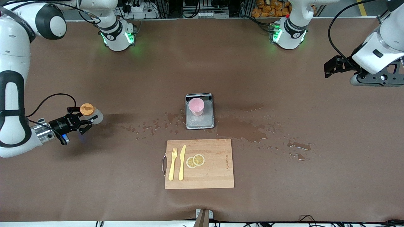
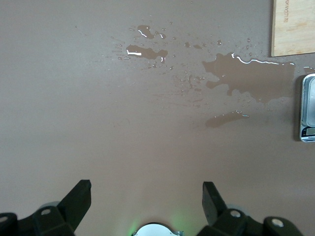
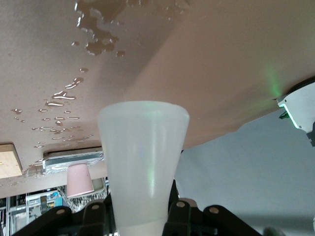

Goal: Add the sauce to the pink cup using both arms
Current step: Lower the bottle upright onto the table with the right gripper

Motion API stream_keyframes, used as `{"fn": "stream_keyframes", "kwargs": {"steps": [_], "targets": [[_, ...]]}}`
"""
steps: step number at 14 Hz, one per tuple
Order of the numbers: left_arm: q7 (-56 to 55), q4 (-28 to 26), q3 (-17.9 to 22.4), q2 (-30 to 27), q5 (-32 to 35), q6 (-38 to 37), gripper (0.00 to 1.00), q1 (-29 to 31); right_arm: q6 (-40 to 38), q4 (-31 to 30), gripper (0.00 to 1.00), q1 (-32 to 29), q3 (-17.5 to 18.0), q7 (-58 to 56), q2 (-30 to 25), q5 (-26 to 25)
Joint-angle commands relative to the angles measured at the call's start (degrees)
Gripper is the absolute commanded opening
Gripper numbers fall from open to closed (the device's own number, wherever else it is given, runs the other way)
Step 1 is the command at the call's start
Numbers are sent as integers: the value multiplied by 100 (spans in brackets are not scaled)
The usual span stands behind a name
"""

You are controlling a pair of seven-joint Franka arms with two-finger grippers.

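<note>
The sauce bottle, whitish with an orange cap, is at the right arm's end of the table. My right gripper is shut on its body; in the right wrist view the bottle fills the space between the fingers. Its base is off the table. The pink cup stands upright on a small scale at the table's middle, and also shows in the right wrist view. My left gripper waits open and empty above the left arm's end of the table.
A wooden cutting board lies nearer the front camera than the scale, with a yellow fork, a yellow knife and lemon slices on it. Wet spills spread over the brown table on both sides of the scale.
</note>
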Motion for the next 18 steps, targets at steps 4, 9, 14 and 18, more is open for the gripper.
{"fn": "stream_keyframes", "kwargs": {"steps": [4,9,14,18], "targets": [[-102,7,-31,-49,69,-52,100,-1,-213,26,14,-468,83,-568,430,265],[-102,7,-31,-49,69,-61,100,-1,-205,-70,24,-539,83,-894,650,257],[-93,7,-31,-31,69,-52,100,-1,-152,-106,32,-548,83,-1060,843,248],[-93,7,-31,-31,69,-52,100,8,-126,-97,39,-548,83,-1219,940,213]]}}
